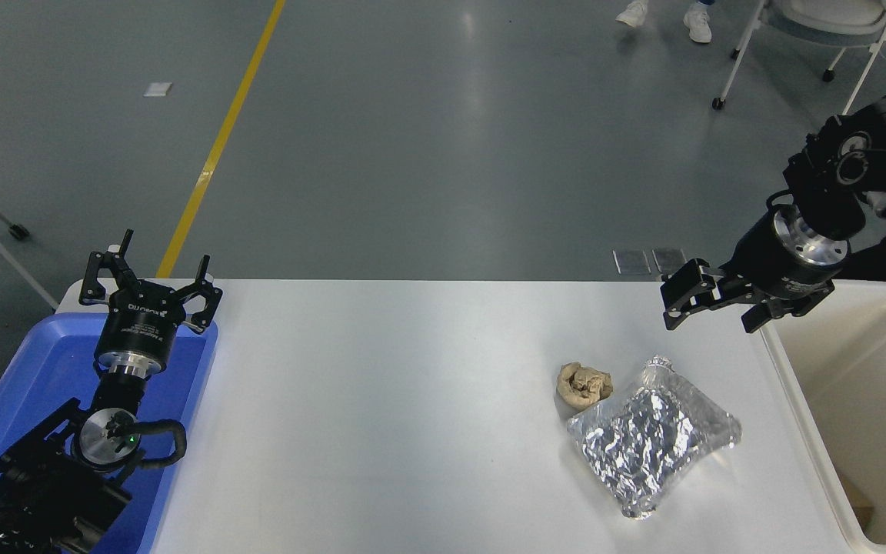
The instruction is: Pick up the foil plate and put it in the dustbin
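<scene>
The right gripper (708,306) hangs in the air above the far right part of the table, its fingers spread apart with nothing between them, pointing down from an arm that reaches in from the right edge. Below and nearer to me lies the one foil plate (654,435), crinkled and shiny, flat on the white table (381,415), set at a slant and well apart from the gripper. One crumpled tan paper ball (584,384) sits just beside the plate's far left corner, so close I cannot tell whether they touch. One cream-white dustbin (870,400) stands against the table's right side, its long rim running close past the plate; its deep walls look smooth, and a bit of brown shows low down in its near corner. Over on the left, the left gripper (152,277) is parked above one blue shallow tray (4,415) at the table's left end, fingers also splayed and holding nothing. Beyond the table stretches a glossy grey floor (428,138) crossed by one yellow line (220,138). At the far top, two white shoes (664,17) of a person show beside a white wheeled chair (812,31). Two small grey squares (649,261) lie on the floor just past the table's far edge.
</scene>
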`<state>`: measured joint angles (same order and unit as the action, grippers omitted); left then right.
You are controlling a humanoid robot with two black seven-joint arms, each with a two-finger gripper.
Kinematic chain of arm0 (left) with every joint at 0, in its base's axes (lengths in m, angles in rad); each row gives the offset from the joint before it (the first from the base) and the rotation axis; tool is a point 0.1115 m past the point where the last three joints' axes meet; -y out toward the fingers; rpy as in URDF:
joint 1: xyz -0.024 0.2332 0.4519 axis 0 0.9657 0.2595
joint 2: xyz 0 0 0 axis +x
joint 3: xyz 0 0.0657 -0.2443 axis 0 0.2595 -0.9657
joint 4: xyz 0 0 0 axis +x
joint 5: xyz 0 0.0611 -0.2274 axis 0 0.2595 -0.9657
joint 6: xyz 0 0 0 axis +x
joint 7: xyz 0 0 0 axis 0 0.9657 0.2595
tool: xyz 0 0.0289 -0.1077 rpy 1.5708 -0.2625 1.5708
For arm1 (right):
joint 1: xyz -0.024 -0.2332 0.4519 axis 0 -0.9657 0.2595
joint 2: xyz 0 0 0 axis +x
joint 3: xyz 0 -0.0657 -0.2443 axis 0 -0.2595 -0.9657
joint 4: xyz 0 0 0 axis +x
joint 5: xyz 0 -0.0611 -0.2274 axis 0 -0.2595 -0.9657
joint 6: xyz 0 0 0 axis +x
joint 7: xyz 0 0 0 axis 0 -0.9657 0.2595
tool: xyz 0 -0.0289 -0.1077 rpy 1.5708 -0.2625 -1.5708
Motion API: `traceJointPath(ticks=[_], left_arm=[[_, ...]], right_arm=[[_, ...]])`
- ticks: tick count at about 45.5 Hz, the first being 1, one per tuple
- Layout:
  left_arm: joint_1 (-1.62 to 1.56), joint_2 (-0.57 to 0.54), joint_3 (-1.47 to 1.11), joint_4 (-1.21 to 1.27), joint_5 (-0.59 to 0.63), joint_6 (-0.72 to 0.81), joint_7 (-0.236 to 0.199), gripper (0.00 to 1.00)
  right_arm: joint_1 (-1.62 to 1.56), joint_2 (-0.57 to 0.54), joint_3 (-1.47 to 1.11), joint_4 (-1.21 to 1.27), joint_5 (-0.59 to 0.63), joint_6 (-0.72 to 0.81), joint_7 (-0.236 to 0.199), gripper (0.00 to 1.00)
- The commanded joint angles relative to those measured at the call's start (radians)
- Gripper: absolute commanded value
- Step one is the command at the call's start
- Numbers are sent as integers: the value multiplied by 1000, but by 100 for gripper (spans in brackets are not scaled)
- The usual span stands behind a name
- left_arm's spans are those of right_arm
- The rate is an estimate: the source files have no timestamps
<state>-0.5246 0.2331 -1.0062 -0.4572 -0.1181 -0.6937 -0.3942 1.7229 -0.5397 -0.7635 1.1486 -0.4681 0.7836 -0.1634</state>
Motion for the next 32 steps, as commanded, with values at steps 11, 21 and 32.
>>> traceJointPath(ticks=[11,21,32], left_arm=[[0,0,0,0,0,0,0,100],[0,0,0,0,0,0,0,100],[0,0,0,0,0,0,0,100]], right_arm=[[-445,63,162,-220,-265,-271,10,100],[-581,138,162,-334,-288,-448,15,100],[-700,205,162,-434,-316,-609,21,100]])
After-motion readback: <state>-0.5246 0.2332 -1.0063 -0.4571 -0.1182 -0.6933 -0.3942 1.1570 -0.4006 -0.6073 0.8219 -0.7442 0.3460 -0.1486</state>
